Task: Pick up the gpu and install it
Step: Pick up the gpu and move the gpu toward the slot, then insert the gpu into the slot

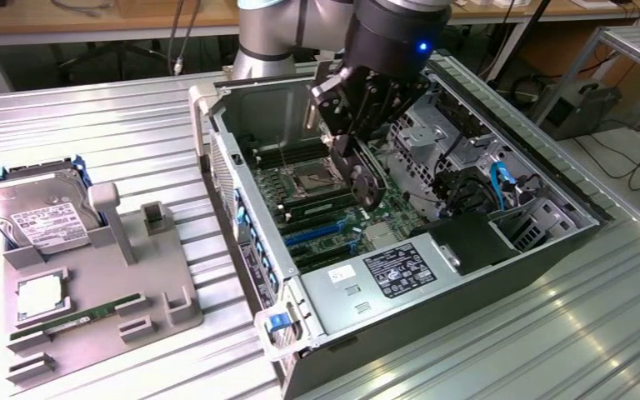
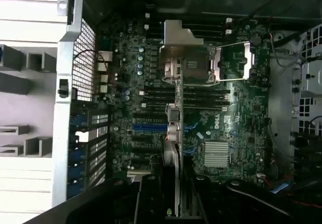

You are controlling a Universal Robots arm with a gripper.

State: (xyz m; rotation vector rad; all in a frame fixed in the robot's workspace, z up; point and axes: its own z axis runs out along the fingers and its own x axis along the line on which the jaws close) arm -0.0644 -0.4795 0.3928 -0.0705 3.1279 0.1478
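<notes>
Hanging inside the open case (image 1: 400,321), the gpu (image 1: 362,185) is clamped in the pincer (image 1: 353,157), jaws closed on the card's two faces. The pickup is done. The install looks unfinished: the card sits over the motherboard (image 1: 392,218), near the blue slots (image 1: 314,233), and I judge it not yet seated, though whether its lower edge touches the board cannot be told.

In the wrist view the gpu (image 2: 173,118) appears edge-on as a thin dark strip with a bent, bright metal bracket at its far end, running out from the pincer (image 2: 173,196) across the board. The blue slots (image 2: 148,127) lie just beside that strip.

The motherboard is dark green and crowded with small parts. It carries a finned silver heatsink (image 2: 217,153) and a square socket (image 2: 231,60) with a shiny metal frame. The case walls are grey sheet steel, perforated at the back panel.

On the ribbed aluminium bench (image 1: 131,125), well apart from the case, a matte grey moulded tray (image 1: 164,283) holds a silver labelled hard drive (image 1: 37,217) standing on edge and a thin green memory stick (image 1: 76,319) lying flat.
</notes>
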